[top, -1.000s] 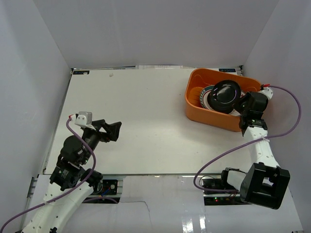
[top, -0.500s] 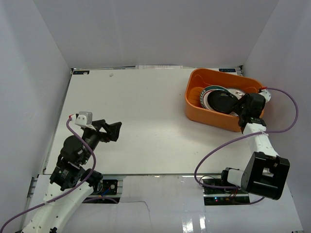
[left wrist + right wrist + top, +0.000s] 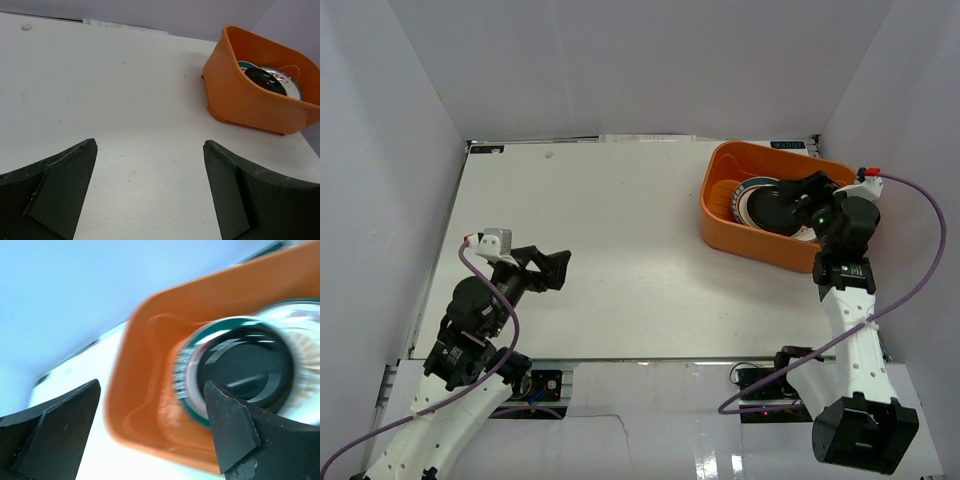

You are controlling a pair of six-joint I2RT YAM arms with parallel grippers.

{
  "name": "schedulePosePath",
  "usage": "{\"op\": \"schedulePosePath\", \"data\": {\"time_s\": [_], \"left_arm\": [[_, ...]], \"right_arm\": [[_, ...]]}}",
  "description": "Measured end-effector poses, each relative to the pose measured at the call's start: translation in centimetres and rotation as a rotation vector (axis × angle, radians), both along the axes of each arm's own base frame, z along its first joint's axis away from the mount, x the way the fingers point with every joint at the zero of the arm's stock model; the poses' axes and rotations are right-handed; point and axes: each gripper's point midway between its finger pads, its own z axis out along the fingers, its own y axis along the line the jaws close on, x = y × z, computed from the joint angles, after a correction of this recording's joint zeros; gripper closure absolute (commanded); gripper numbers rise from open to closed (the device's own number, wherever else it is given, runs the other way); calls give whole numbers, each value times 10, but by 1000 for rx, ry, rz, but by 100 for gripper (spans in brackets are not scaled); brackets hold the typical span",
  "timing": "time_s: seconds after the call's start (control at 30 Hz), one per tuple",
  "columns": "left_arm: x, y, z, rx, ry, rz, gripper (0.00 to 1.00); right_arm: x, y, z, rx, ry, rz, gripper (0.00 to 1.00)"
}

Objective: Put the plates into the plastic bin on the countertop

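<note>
Hovering over the bright orange rectangular plastic bin [image 3: 718, 222] at the white countertop's [image 3: 620, 220] 2 o'clock, the right gripper [image 3: 807, 192] is spread, empty. The small glossy black plate [image 3: 775, 208] lies inside, apparently released. The left gripper [image 3: 556, 268], also spread, waits at 8 o'clock. Next: likely retreat upward.

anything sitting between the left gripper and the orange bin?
Nothing. Only bare white countertop lies between the left gripper and the plastic bin, as the top external and left wrist views show.
</note>
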Motion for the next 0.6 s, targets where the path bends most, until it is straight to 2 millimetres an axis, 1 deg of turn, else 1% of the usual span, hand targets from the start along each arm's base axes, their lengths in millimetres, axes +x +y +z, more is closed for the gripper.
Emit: {"op": "schedulePosePath", "data": {"time_s": [0.07, 0.13, 0.2, 0.3, 0.37, 0.43, 0.53, 0.6], "left_arm": [[0, 0, 1, -3, 2, 0, 2], [0, -1, 6, -9, 2, 1, 2], [0, 0, 19, -21, -6, 4, 2], [-1, 4, 46, -64, -37, 26, 2], [-5, 8, 66, -104, -68, 41, 2], [-10, 13, 81, -137, -98, 51, 2], [-16, 17, 93, -167, -124, 59, 2], [-19, 20, 98, -175, -133, 63, 2]], "right_arm": [[-7, 32, 16, 13, -48, 113, 10], [-16, 65, 28, 19, -83, 231, 10], [-30, 102, 39, 27, -122, 373, 10], [-55, 146, 53, 43, -188, 565, 10], [-74, 164, 57, 55, -229, 661, 10], [-91, 174, 55, 58, -252, 733, 10], [-110, 178, 53, 55, -280, 787, 10], [-122, 177, 58, 43, -315, 801, 10]]}}
